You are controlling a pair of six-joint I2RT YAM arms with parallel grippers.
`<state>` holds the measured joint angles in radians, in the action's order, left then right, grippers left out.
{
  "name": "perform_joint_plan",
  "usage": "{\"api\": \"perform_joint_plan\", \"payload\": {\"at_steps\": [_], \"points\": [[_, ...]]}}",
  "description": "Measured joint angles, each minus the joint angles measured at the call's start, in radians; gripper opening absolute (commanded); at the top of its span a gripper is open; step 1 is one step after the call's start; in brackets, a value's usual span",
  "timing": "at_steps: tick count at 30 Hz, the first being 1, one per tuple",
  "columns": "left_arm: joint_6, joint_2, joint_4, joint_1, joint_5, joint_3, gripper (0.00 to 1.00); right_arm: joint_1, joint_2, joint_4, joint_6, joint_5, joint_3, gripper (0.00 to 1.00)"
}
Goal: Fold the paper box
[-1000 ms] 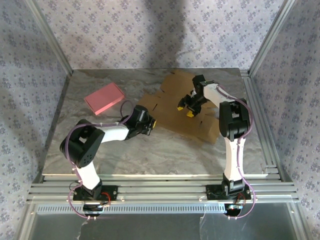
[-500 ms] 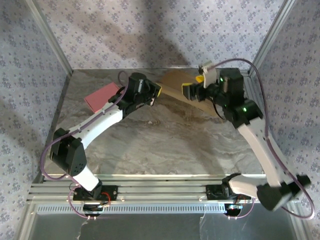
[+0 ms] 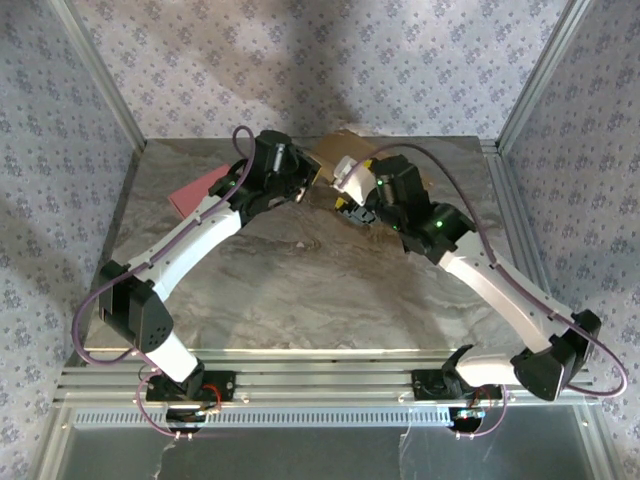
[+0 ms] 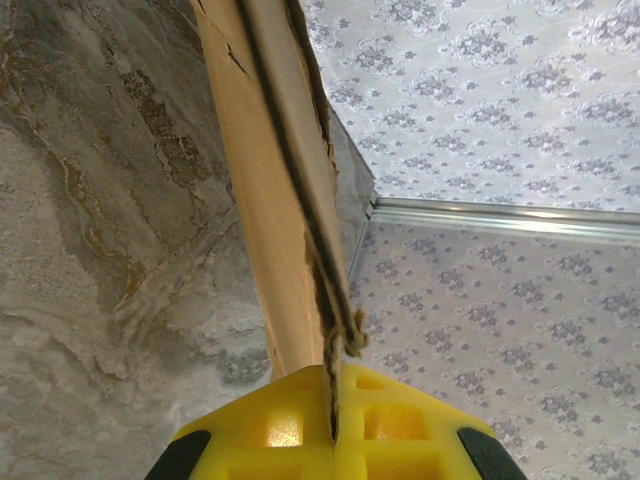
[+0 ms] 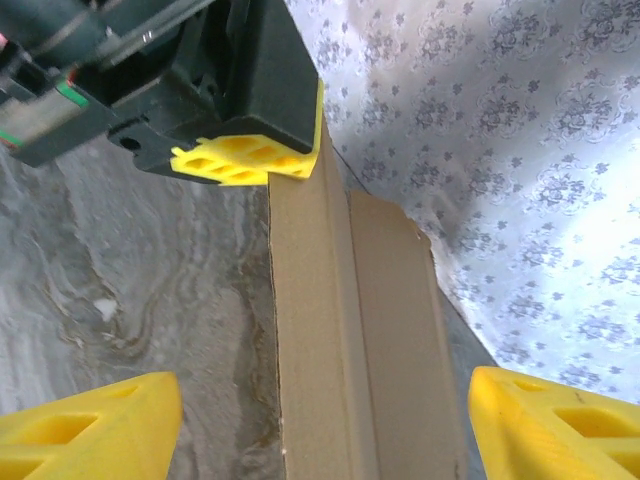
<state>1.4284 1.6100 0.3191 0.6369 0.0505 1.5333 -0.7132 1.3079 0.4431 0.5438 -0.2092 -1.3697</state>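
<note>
The left jaws clamp the frayed edge of the brown paper box (image 4: 270,200), which stands on edge by the tabletop's (image 3: 300,290) far edge. The right jaws gape wide astride it.

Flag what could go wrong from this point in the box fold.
1. The left gripper pinches only a frayed edge of the paper box, so the cardboard could tear or slip free.
2. The right gripper is open astride the raised panel. Closing away from a crease might buckle it.

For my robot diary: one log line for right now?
left hand: shut on paper box | right hand: open, straddling it
</note>
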Motion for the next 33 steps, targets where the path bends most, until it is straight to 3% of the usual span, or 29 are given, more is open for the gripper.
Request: {"api": "perform_joint_plan", "payload": {"at_steps": [5,10,15,18,19,20,22,24,26,33], "points": [[-0.014,-0.005,0.016,0.001,0.0,0.011,0.0,-0.034,0.057,-0.026,0.073,-0.13,0.0,0.71],[-0.019,-0.019,0.028,0.001,0.0,0.013,0.0,-0.047,0.125,-0.079,0.132,-0.239,0.0,0.55],[-0.023,-0.031,0.032,0.001,0.0,0.023,0.0,-0.048,0.193,-0.123,0.183,-0.311,0.0,0.27],[-0.026,-0.038,0.042,0.001,-0.008,0.034,0.0,-0.049,0.21,-0.145,0.214,-0.336,-0.001,0.0],[-0.027,-0.038,0.05,0.001,-0.012,0.04,0.01,-0.05,0.211,-0.154,0.221,-0.344,-0.002,0.0],[-0.032,-0.038,0.054,0.0,-0.014,0.047,0.13,-0.051,0.211,-0.162,0.225,-0.352,-0.005,0.0],[-0.057,-0.038,0.074,-0.001,-0.018,0.078,0.45,-0.053,0.211,-0.163,0.237,-0.357,-0.023,0.0],[-0.095,-0.038,0.106,-0.003,-0.023,0.136,0.65,-0.053,0.211,-0.157,0.244,-0.355,-0.056,0.0],[-0.145,-0.042,0.136,-0.01,-0.04,0.217,0.71,-0.048,0.211,-0.14,0.247,-0.345,-0.108,0.0],[-0.293,-0.206,0.186,-0.143,-0.168,0.351,0.75,-0.006,0.186,-0.003,0.163,-0.179,-0.386,0.0]]}}
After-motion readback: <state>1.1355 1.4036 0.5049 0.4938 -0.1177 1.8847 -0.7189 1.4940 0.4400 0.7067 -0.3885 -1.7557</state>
